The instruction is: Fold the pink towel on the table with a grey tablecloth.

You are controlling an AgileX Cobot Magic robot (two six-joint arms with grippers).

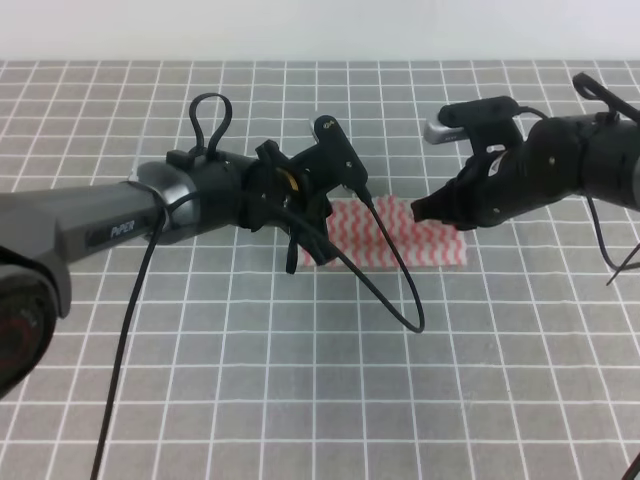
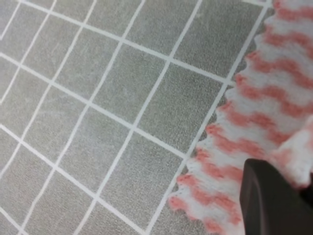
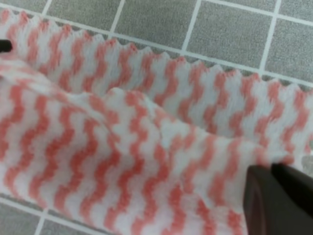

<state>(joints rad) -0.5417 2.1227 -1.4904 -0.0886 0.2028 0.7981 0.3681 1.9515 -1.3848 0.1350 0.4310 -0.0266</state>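
Pink towel (image 1: 400,238) pinched in both claws — left gripper (image 1: 312,250), right gripper (image 1: 425,210) clamped.

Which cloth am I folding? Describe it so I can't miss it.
On the grey tablecloth with its white grid, look at mid-table between the left gripper and right gripper. The pink towel lies there: pink-and-white zigzag stripes, sawtooth edges, the only coloured thing.

The pink towel (image 1: 400,240) lies on the desk (image 1: 300,400) just past centre, toward one o'clock. The left end effector (image 1: 312,240) covers its nine o'clock end; the right end effector (image 1: 425,210) is clamped on its three o'clock end.
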